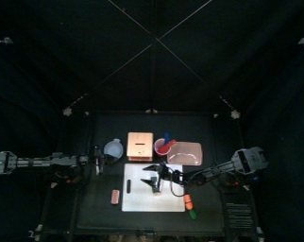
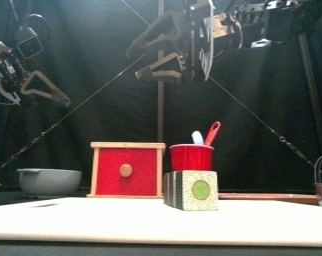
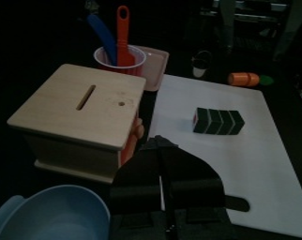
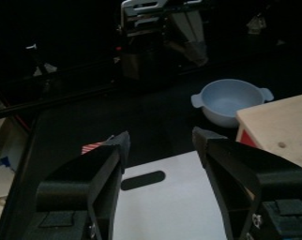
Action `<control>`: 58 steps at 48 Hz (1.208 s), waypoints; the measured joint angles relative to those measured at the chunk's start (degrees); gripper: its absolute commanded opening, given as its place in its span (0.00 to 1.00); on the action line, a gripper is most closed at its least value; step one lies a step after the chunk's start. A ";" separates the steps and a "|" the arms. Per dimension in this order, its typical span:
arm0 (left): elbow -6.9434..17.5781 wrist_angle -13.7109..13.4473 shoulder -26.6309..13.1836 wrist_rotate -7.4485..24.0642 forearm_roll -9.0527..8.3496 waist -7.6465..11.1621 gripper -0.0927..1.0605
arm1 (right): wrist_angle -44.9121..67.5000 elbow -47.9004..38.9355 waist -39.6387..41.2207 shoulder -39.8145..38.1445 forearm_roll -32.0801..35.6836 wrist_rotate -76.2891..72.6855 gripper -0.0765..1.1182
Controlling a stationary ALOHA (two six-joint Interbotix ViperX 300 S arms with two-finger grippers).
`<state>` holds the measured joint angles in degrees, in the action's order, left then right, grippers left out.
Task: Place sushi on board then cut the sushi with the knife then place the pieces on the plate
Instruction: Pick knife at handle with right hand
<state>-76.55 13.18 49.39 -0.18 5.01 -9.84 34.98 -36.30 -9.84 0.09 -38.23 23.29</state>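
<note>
The dark green sushi roll [image 2: 191,190] stands on the white cutting board [image 2: 70,222], whole and with nothing touching it. It also shows in the left wrist view as the sushi roll [image 3: 218,119] and from above as the sushi roll [image 1: 151,180]. Behind it is the red cup [image 2: 192,157] with a blue and a red knife [image 3: 121,28]. The pink plate [image 1: 186,151] lies at the back right. My right gripper [image 4: 160,173] hangs open high above the board, also seen as the right gripper [image 2: 180,58]. My left gripper [image 3: 169,173] rests shut near the table's left side, beside the bowl.
The wooden box [image 1: 141,146] with its red drawer front stands left of the cup. The blue-grey bowl [image 1: 113,148] is further left. Small toy foods lie off the board's left edge [image 1: 115,197] and right edge [image 1: 190,203].
</note>
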 measured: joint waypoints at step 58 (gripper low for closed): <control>0.00 0.00 0.09 0.09 1.93 -2.20 0.05 | -62.23 1.32 39.02 -22.59 8.09 -0.97 0.81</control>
<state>-76.55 13.18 49.48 -0.09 6.94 -12.04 -27.25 -34.98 29.18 -22.50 -30.15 22.32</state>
